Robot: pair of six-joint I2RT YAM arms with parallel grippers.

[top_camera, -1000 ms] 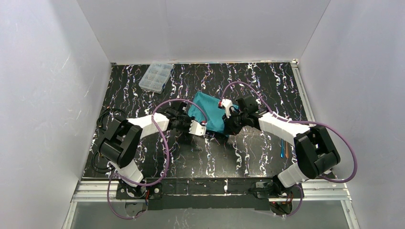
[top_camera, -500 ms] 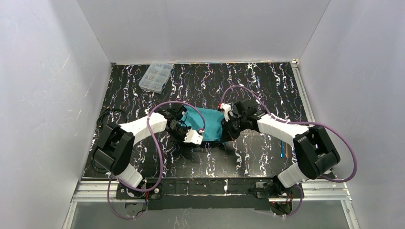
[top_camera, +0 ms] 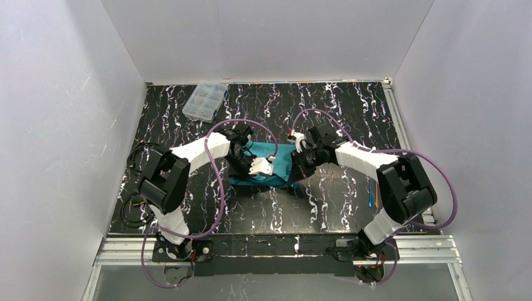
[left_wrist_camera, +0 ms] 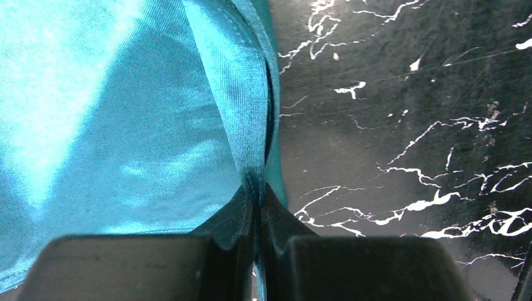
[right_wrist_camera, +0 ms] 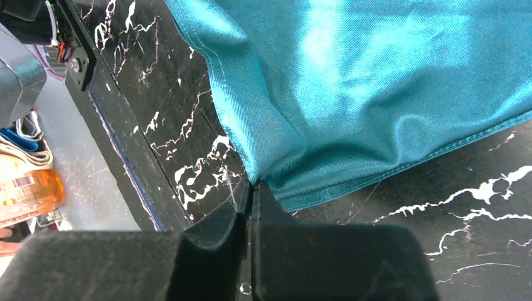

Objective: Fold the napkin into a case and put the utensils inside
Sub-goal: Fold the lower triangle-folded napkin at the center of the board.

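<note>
The napkin [top_camera: 280, 164], a bunched teal cloth, lies mid-frame on the black, white-veined table [top_camera: 326, 106], with white walls [top_camera: 63, 94] around it. At upper left, a clear compartment box [top_camera: 205, 100] holds bits too small to name. Two utensils lie at right. Only the wrist views show the left gripper [left_wrist_camera: 257, 197] and right gripper [right_wrist_camera: 252, 188] each pinching a napkin edge.

The left arm [top_camera: 201, 149] bows out to the left and the right arm [top_camera: 364, 158] to the right, both forearms angling inward so the wrists face each other, low at centre. The left claw [left_wrist_camera: 257, 199] is pinched tight on a fold of the napkin [left_wrist_camera: 125, 125]; the right claw [right_wrist_camera: 251, 188] pinches its hem.
</note>
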